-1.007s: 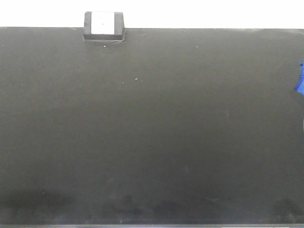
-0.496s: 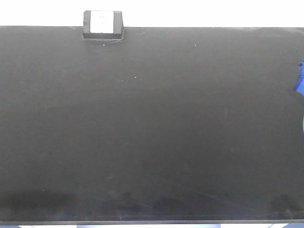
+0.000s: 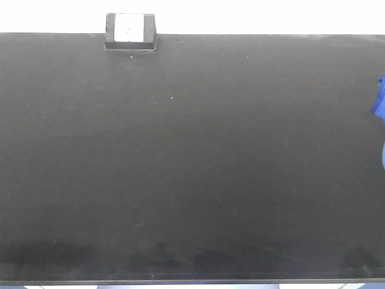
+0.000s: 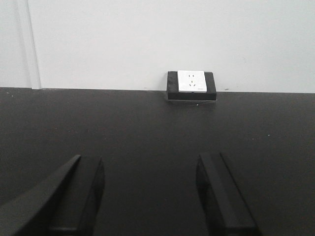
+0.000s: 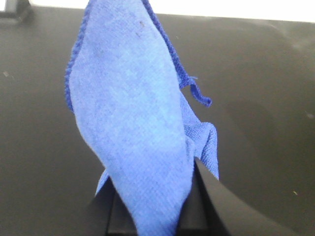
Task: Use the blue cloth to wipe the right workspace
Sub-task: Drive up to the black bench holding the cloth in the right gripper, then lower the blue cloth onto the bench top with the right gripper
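Note:
The blue cloth [image 5: 130,113] fills the middle of the right wrist view, bunched and pinched between the two black fingers of my right gripper [image 5: 155,206], which is shut on it above the black benchtop. In the front view only a corner of the blue cloth [image 3: 379,99] pokes in at the right edge. The right workspace [image 3: 192,162] is the wide matte black benchtop. My left gripper [image 4: 150,196] hovers open over the black top with nothing between its fingers, facing the back wall.
A small black box with a white socket face [image 3: 130,32] stands at the bench's back edge, left of centre, also seen as the socket box [image 4: 191,84] against the white wall. The bench's front edge [image 3: 192,281] runs along the bottom.
The front view shifted slightly between one second and half a second ago. The cloth corner stays at the right edge.

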`<state>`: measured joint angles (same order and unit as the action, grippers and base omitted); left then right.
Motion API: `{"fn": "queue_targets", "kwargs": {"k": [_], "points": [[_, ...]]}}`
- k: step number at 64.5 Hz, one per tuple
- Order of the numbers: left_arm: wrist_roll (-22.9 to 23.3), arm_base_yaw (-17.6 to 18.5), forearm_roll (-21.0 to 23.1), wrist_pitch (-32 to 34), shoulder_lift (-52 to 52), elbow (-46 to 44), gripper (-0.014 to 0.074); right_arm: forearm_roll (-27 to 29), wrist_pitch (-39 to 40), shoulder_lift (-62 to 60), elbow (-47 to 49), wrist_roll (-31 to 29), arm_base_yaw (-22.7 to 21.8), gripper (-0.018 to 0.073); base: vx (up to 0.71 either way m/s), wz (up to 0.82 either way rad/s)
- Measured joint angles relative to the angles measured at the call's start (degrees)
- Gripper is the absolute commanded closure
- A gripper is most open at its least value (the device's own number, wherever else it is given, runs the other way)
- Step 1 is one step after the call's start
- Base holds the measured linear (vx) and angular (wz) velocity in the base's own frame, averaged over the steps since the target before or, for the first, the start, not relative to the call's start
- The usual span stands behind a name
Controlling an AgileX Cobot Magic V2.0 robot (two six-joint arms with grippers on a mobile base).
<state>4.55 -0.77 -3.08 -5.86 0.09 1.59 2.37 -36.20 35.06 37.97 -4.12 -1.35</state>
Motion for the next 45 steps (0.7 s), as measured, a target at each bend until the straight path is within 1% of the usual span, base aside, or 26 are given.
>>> {"fn": "queue_targets", "kwargs": {"k": [5,10,17,25,33,41,45], "points": [[0.0,0.0,0.0,0.0,0.0,0.0,0.0074,0.6,2.6,0.8,0.0,-0.4,0.0,0.0557,0.00,0.00],[0.0,0.0,0.0,0.0,0.0,0.0,0.0074,1.6,3.5,2.9,0.1,-1.2,0.0,0.0557,0.00,0.00],[0.0,0.0,0.0,0.0,0.0,0.0,0.0074,5.9,2.7,8.0,0.3,-3.3,0.0,0.0557,0.00,0.00],[0.0,0.0,0.0,0.0,0.0,0.0,0.0074,12.2,2.3,15.2,1.4,-10.5,0.0,0.0557,0.00,0.00],[0.0,0.0,0.0,0.0,0.0,0.0,0.0074,18.8,3.9,23.6,1.8,-18.2,0.0,0.0557,0.00,0.00],[0.0,0.0,0.0,0.0,0.0,0.0,0.0074,22.7,4.7,31.9,1.8,-23.9,0.0,0.0557,0.00,0.00],[0.0,0.0,0.0,0.0,0.0,0.0,0.0074,23.6,4.7,35.5,1.8,-25.2,0.0,0.0557,0.00,0.00]]}}
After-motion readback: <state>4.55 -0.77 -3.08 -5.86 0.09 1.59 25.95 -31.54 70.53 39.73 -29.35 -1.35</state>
